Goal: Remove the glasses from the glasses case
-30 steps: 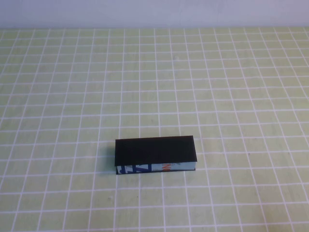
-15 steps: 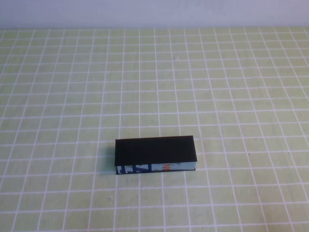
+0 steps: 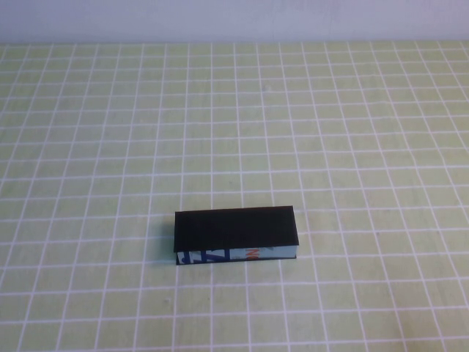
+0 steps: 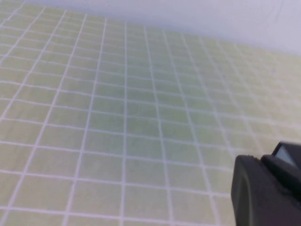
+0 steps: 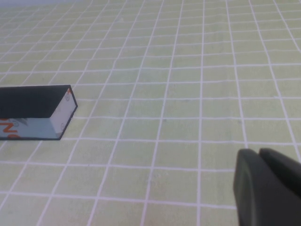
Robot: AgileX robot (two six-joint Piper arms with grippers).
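The glasses case (image 3: 236,235) lies closed on the green checked table, slightly near of centre, black lid on top and its light blue printed side facing me. The glasses are hidden. Neither arm shows in the high view. In the right wrist view the case's end (image 5: 47,110) lies well off to one side of my right gripper (image 5: 258,153), whose two black fingers sit pressed together, holding nothing. My left gripper (image 4: 261,160) is also shut and empty above bare table. A small light patch with a dark rim (image 4: 288,153) shows just behind it, perhaps the case's other end.
The green mat with a white grid (image 3: 330,132) covers the whole table. A pale wall (image 3: 234,18) runs along its far edge. Nothing else stands on the mat.
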